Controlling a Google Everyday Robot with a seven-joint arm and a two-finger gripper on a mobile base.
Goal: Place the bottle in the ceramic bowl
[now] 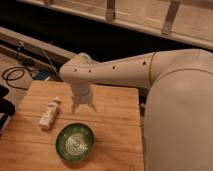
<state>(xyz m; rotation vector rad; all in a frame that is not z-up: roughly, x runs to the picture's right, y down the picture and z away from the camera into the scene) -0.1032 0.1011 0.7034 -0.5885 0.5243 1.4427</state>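
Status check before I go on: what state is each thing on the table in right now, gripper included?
gripper: open, empty, pointing down over the table, right of the bottle.
bottle: capped, lying on its side on the table, not held, outside the bowl.
ceramic bowl: upright, empty, in front of the gripper.

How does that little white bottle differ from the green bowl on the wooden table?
The bottle is white, slim and long; the ceramic bowl is green, round and shallow. The bottle lies on its side; the bowl sits upright and empty. Both rest on the wooden table, apart from each other, and neither is touched by the gripper, which hangs open over the table beside the bottle.
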